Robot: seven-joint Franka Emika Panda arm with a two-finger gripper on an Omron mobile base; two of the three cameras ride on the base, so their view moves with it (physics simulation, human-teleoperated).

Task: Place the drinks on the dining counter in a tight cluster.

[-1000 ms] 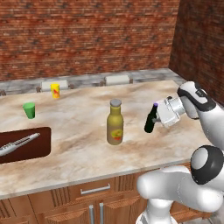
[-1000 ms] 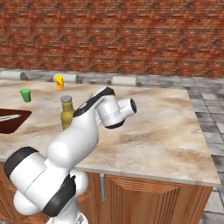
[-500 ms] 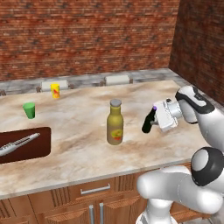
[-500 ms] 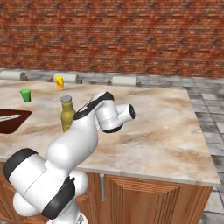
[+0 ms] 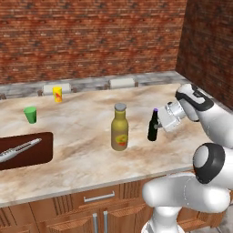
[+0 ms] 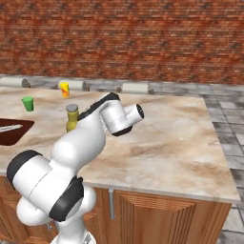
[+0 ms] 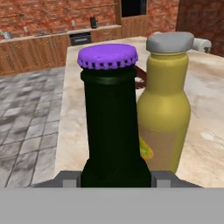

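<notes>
My gripper (image 5: 158,124) is shut on the small dark bottle (image 5: 153,126) with the purple cap, gripping its upper body from the right. The bottle stands upright at the surface of the dining counter (image 5: 77,136); I cannot tell whether its base touches. In the hand view the dark bottle (image 7: 114,127) rises between the fingertips (image 7: 65,178) of the gripper (image 7: 114,177). The tall olive-yellow bottle (image 7: 164,109) with the grey cap stands just behind it. That tall bottle (image 5: 119,127) is a short gap to the left of the dark one, and it also shows behind my arm (image 6: 71,118).
A green cup (image 5: 30,114) and a yellow cup (image 5: 57,94) stand at the back left. A dark brown cutting board with a knife on it lies at the left edge. White chair backs line the counter's far edge. The counter's right end (image 6: 209,157) is bare.
The gripper has carried the dark bottle down and to the left, closer to the tall olive-yellow bottle. The bottle has gone from tilted to upright.
</notes>
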